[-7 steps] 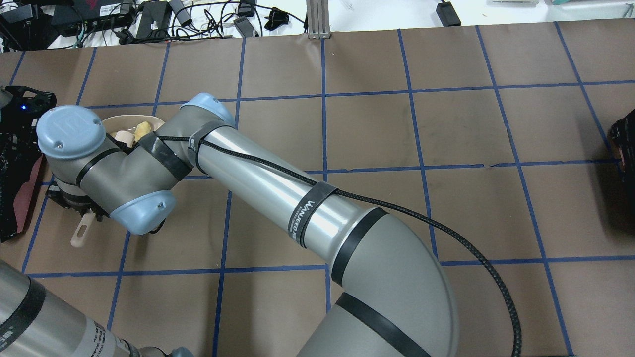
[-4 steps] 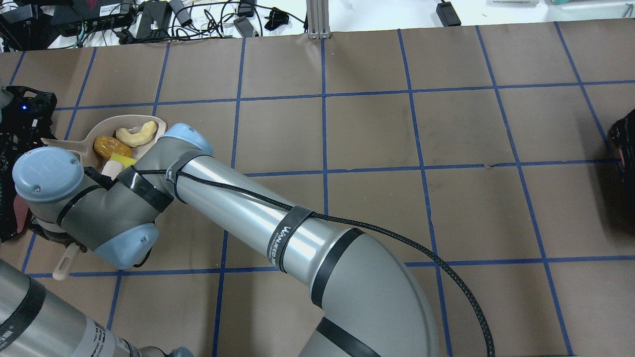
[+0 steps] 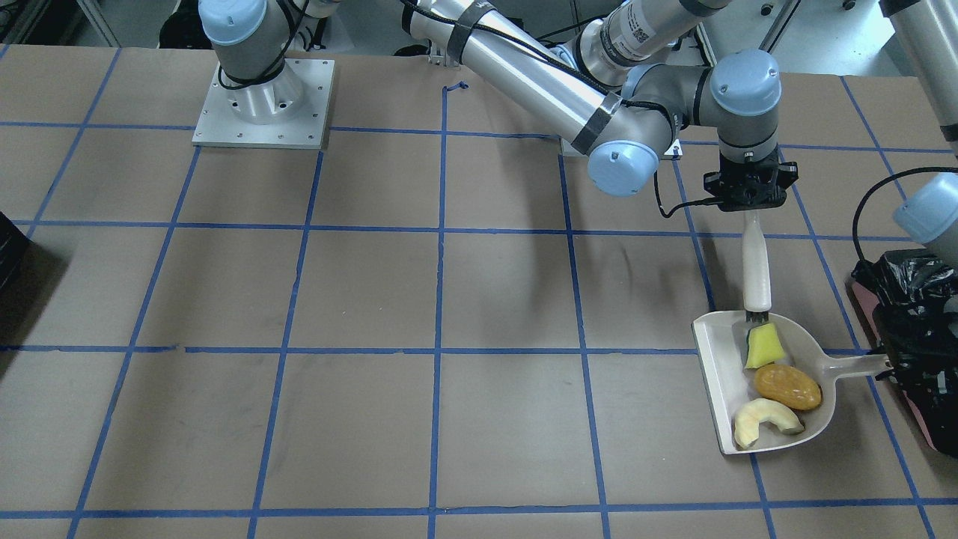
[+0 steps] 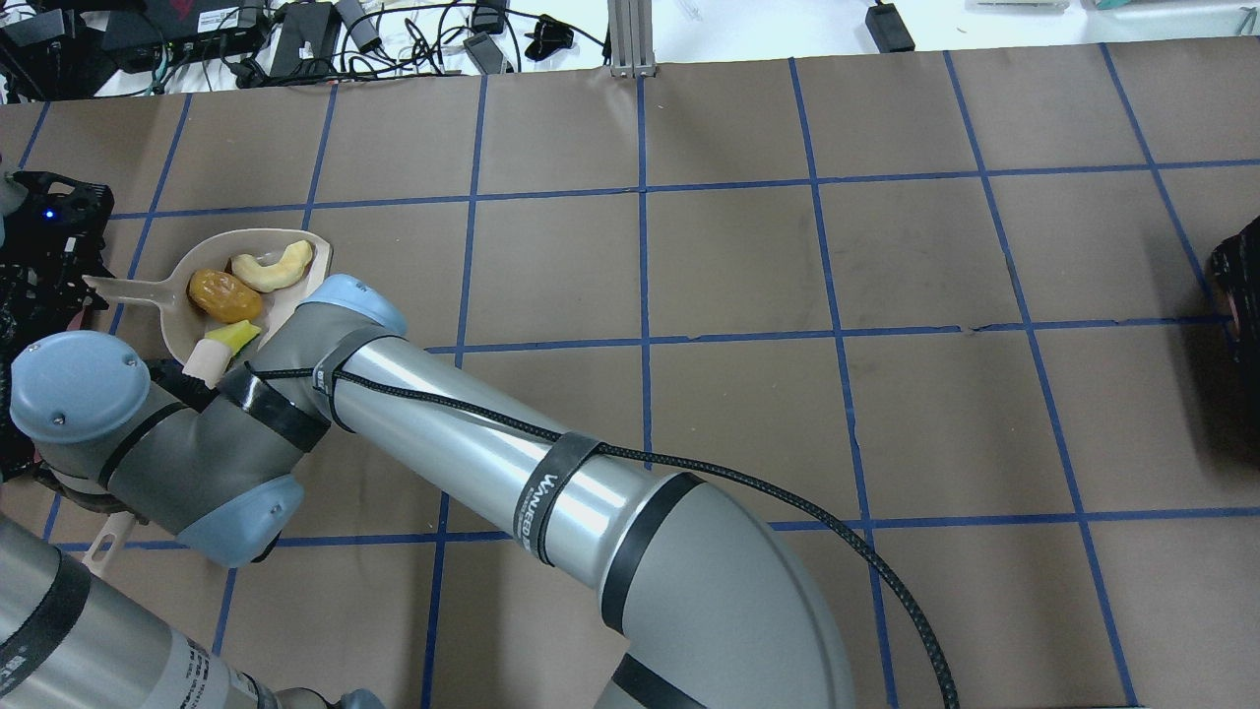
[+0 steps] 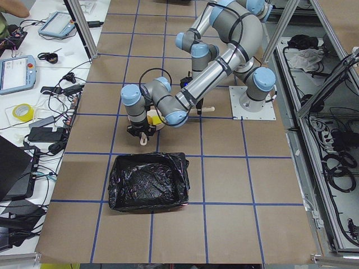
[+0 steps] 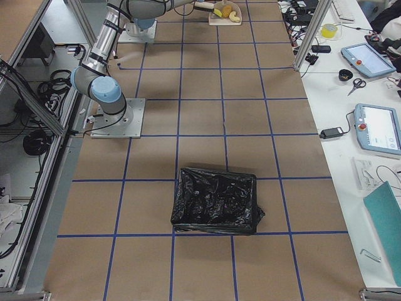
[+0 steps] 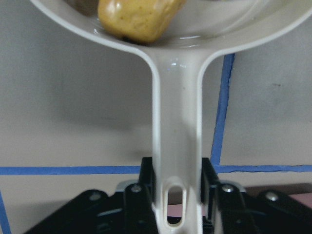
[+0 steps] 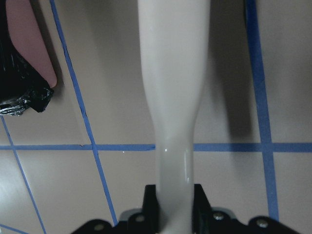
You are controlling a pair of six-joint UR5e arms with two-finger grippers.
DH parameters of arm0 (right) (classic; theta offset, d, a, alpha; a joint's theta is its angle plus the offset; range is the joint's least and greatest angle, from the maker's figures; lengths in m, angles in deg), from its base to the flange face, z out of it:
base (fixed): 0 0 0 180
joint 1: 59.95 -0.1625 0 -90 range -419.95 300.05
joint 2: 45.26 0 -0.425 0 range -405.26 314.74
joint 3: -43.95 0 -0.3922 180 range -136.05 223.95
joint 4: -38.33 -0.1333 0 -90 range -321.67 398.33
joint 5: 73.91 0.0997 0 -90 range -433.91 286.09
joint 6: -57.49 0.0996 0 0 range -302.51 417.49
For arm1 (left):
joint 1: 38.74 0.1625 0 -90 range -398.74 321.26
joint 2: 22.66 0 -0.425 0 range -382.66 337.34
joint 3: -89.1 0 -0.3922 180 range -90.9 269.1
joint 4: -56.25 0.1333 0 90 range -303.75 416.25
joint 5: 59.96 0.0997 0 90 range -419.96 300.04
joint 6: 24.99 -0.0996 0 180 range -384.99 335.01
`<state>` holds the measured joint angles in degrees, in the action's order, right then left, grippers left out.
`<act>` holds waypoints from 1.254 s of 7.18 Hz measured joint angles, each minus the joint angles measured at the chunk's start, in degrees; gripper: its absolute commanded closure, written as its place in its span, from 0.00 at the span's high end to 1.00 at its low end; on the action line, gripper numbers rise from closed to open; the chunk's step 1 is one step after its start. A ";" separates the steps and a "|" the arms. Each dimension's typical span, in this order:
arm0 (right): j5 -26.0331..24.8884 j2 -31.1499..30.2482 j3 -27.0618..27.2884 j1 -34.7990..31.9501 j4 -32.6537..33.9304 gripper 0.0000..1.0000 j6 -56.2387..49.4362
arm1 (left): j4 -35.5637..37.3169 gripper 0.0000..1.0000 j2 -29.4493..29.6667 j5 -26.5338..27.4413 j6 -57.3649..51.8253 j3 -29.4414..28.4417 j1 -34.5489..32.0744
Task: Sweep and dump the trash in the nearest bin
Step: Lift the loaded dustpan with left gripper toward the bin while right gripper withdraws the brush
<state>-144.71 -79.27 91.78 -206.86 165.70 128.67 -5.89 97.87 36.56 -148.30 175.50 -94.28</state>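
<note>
The left gripper [image 7: 178, 178] has its jaws closed on the end of the dustpan [image 3: 715, 359] handle. The right gripper [image 8: 174, 202], reaching across from the other side, has its jaws clamped round the white handle of the brush [image 3: 755, 262]. The trash [image 3: 784, 385] lies inside the pan, just past the tips of the left jaws along the handle. The yellow wedge [image 3: 764, 346] sits by the pan's side wall, straight out from the right jaws and touching the bristle end of the brush. The bin [image 3: 909, 292], pink-sided and bag-lined, stands close behind the left jaws. The sweeping looks all but done, so the step in hand is likely to seat that wedge and then lift. To do it well, the left jaws should keep the pan's lip flat on the table while the brush nudges the wedge deeper, toward the left jaws, without flicking it over the low side wall. The brush should stay at that side as a stop until the pan tilts back, mouth slightly up. With the grip so far out on the handle the loaded pan may sag or twist, so a slow lift is wise. Only a short swing back over the bag's rim is needed before tipping.
</note>
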 measured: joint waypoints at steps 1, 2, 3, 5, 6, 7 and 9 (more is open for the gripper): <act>-0.30 -0.40 0.28 -0.66 -0.23 0.00 0.16 | 0.00 0.00 -0.04 -0.01 0.05 0.00 0.00; -0.61 -1.44 0.88 -1.19 -0.87 0.00 0.40 | -0.02 0.00 -0.08 -0.03 0.09 0.00 0.00; -0.97 -3.03 2.14 -1.35 -2.32 0.00 0.41 | -0.08 0.00 -0.17 -0.07 0.14 0.00 0.00; -2.00 -6.66 5.99 0.62 -6.08 0.00 -3.28 | -0.33 0.00 -0.61 -0.21 0.36 0.00 0.00; -2.08 -8.29 7.75 3.29 -6.97 0.00 -6.54 | -0.56 0.00 -0.97 -0.34 0.63 -0.04 0.02; -1.89 -9.53 8.81 6.76 -7.55 0.00 -10.07 | -0.87 0.00 -1.42 -0.51 0.78 -0.15 0.06; -1.70 -11.21 9.52 13.96 -10.63 0.00 -17.16 | -1.47 0.00 -2.42 -1.09 0.96 -0.46 0.41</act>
<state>-146.41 -90.49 101.29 -192.90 155.07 111.51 -7.36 95.45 35.46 -147.33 175.04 -93.87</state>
